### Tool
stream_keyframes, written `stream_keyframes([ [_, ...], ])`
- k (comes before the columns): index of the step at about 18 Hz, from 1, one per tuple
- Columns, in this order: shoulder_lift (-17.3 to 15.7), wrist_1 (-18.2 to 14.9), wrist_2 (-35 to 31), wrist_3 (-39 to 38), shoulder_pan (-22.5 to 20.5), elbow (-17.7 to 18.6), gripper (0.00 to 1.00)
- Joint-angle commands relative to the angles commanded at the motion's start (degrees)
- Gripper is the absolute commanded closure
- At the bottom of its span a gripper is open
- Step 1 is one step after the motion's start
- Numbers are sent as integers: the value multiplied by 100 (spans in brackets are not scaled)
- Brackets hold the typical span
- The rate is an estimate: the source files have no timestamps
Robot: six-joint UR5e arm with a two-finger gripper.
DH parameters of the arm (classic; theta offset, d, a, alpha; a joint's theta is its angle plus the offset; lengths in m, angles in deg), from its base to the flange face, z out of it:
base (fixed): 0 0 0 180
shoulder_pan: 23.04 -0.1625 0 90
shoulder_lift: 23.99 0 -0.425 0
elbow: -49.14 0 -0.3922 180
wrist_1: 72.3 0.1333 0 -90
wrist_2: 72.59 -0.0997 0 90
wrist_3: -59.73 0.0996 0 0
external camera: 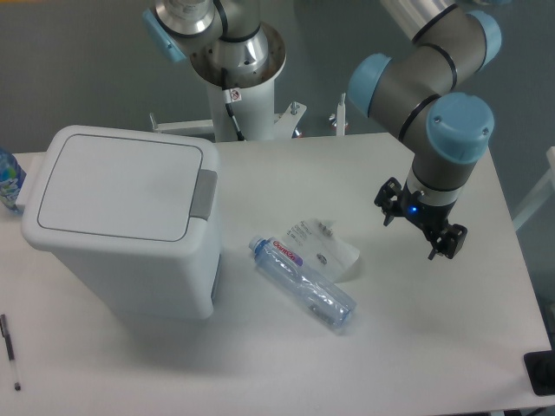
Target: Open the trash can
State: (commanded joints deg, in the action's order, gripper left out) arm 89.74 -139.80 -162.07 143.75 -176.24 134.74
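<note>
Plastic, stiff and probably light, the trash can stands at the table's left with its lid shut, so I'd press its grey latch, while my pincer hangs well apart, seemingly empty, its opening unclear.

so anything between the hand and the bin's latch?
The bottle and a white packet lie on the table between the hand and the bin. Its grey latch faces that way; passing above them looks clear.
</note>
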Motion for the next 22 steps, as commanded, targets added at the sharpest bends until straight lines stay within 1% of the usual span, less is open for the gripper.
stream_keyframes([
  [4, -9, 9, 0, -9, 9, 18, 0],
  [7, 0, 0, 271, -183, 18, -9, 0],
  [10, -35, 0, 308, -1139, 70, 18, 0],
  [14, -123, -9, 413, -1791, 254, -26, 0],
  [17, -123, 0, 518, -2677, 404, -44, 0],
  [18, -114, 17, 658, -2889, 439, -35, 0],
  [20, -132, 26, 1027, -3076, 440, -44, 0],
  [22, -158, -35, 1107, -3364, 501, -114, 0],
])
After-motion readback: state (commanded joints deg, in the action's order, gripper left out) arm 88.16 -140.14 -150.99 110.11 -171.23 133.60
